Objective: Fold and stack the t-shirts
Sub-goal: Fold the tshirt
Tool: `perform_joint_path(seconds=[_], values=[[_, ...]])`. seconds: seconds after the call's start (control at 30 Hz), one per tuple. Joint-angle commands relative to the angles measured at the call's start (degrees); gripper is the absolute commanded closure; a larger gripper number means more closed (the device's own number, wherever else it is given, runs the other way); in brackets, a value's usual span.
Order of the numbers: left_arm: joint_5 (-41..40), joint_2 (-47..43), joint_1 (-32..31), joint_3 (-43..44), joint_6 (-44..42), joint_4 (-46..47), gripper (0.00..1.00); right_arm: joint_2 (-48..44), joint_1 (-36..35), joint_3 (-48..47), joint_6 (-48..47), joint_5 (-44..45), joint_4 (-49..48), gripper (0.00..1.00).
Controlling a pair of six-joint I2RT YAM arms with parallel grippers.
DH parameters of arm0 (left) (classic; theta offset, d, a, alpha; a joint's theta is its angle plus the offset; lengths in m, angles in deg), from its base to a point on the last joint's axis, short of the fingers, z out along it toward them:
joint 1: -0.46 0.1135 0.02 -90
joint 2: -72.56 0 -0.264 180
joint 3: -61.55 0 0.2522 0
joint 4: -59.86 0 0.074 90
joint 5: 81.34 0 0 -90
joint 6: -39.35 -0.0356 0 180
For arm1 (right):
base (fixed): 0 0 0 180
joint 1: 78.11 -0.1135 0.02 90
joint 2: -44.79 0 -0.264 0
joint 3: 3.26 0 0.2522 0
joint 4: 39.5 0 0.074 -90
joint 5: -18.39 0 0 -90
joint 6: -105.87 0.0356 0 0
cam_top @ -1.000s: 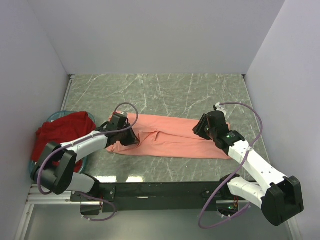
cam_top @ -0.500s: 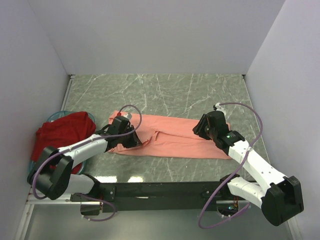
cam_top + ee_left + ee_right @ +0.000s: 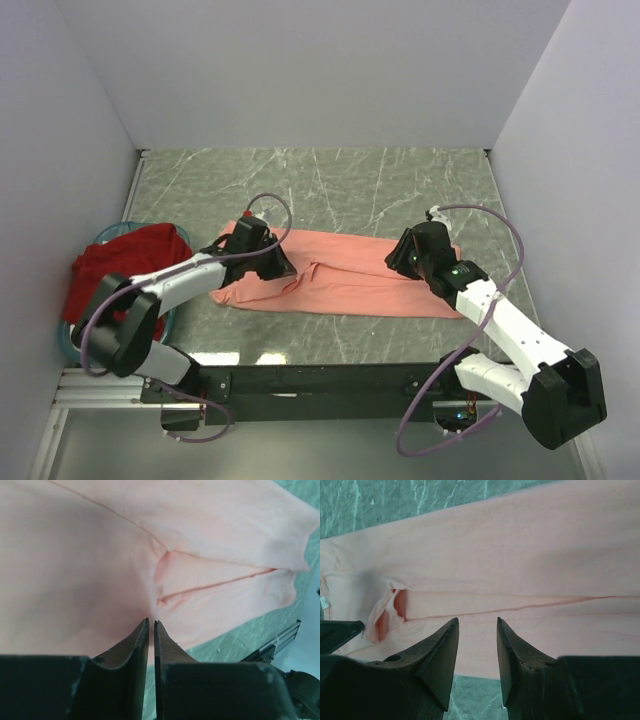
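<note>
Left arm: it reaches from the lower left of the top view up and to the right, with its forearm low over the bench [image 3: 340, 185]. The left gripper [image 3: 284, 266] sits on the left part of the salmon-pink t-shirt [image 3: 350, 285].
Left jaws: they are drawn almost together, leaving only a thin slit. In the left wrist view the tips press on the pink cloth, and its creases run in toward them, so the jaws look pinched on a thin bit of fabric.
Right arm: it rises from the lower right of the frame and bends up and to the left. The right gripper [image 3: 396, 262] is over the right part of the same shirt.
Right jaws: they stand clearly apart. In the right wrist view they have cloth below them and nothing between them.
Salmon-pink t-shirt: it lies mid-frame on the bench, folded into a long band. Its long axis runs left to right and dips a little toward the right. A seam line runs along its length.
Dark red t-shirt [image 3: 125, 262]: it is bunched in a heap at the left edge of the frame and spills over the teal basket [image 3: 112, 232]. It lies apart from the pink shirt.
</note>
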Motion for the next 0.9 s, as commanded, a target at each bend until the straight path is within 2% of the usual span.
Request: perform_joint_path(seconds=[0.0, 0.17, 0.2, 0.33, 0.53, 0.63, 0.73, 0.87], values=[[1.3, 5.7, -2.0, 3.1, 1.5, 4.1, 0.86, 0.7, -0.5, 0.3, -0.3, 0.6, -1.9, 0.57], [0.2, 10.2, -5.4, 0.5, 4.1, 5.7, 0.87, 1.4, -0.5, 0.3, -0.8, 1.3, -1.8, 0.57], [0.3, 11.4, -5.6, -0.6, 4.5, 8.5, 0.87, 1.6, -0.5, 0.2, -1.0, 1.3, -1.8, 0.57], [1.2, 12.5, -6.1, -0.6, 4.4, 8.8, 0.87, 2.1, -0.4, -0.4, -1.4, 1.3, -1.5, 0.57], [-2.5, 3.0, -6.1, 1.8, 2.6, 1.3, 0.71, 3.2, -0.5, -2.2, -3.3, 2.7, 0.3, 0.56], [-7.1, -2.4, -6.0, 0.6, 5.1, -3.0, 0.65, 6.4, -0.5, -5.4, -4.9, 4.6, 2.7, 0.56], [-12.6, -6.1, -5.8, -2.3, 12.3, -5.8, 0.73, 10.8, -0.5, -8.6, -6.2, 6.8, 4.3, 0.55], [-17.8, -6.9, -4.5, -5.2, 18.2, -8.8, 0.74, 17.2, -0.5, -12.7, -7.8, 9.3, 5.8, 0.55]])
